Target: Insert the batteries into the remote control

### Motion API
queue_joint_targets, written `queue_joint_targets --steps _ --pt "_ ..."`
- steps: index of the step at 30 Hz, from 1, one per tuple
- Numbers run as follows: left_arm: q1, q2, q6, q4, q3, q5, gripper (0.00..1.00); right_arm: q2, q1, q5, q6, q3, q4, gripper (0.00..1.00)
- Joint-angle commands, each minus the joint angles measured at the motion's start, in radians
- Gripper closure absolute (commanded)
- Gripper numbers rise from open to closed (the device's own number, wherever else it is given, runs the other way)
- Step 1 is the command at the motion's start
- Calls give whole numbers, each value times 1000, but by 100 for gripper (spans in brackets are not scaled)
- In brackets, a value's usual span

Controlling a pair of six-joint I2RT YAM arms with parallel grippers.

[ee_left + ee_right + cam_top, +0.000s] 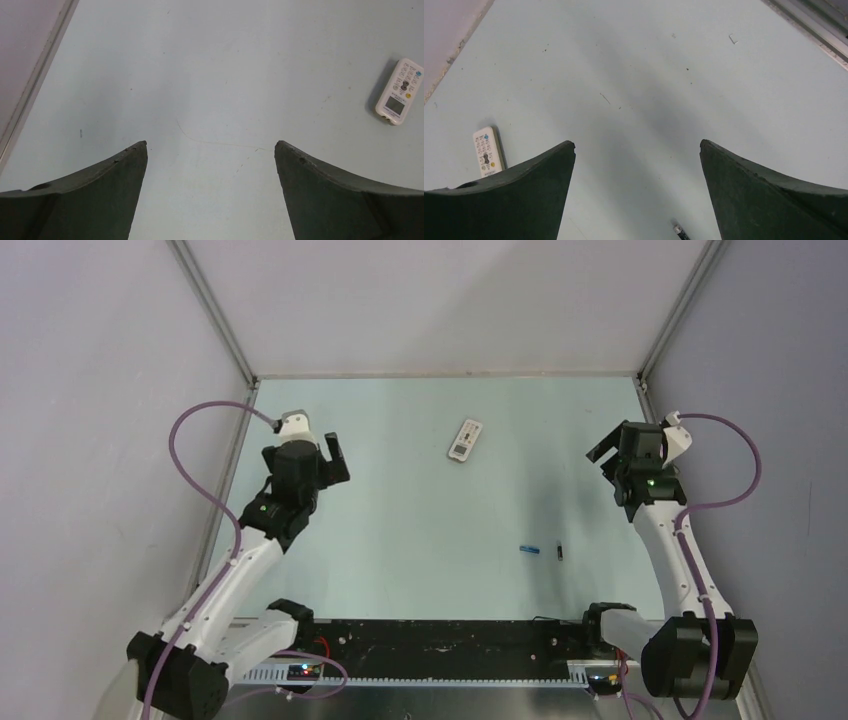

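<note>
Lab enclosure, framed walls [100, 370], pale table [400, 530]

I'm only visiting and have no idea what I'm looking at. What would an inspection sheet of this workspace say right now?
Surface: pale green table, with a few faint scuffs and specks.
Job's things: remote control lies buttons up toward the far side. The blue battery and dark battery lie close together, not touching, nearer the right arm and well apart from the remote.
Clutter: nothing seen.
Grippers: left gripper open, holding nothing; right gripper open, holding nothing; both above the table.
Cables: a purple cable loops off the left arm, and another off the right.
Surroundings: plain grey walls with metal frame rails.
</note>
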Motion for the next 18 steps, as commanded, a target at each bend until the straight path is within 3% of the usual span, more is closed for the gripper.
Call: queue_joint_targets --steps 1,13,18 --pt "3 -44 -22 53 -34 -9 0 16 13 6 52 2 19 1" --pt "3 -96 -6 112 -95 80 0 59 96 -52 -23 2 93 3" --pt "3 -23 0 144 -73 182 0 102 135 -101 -34 1 120 6"
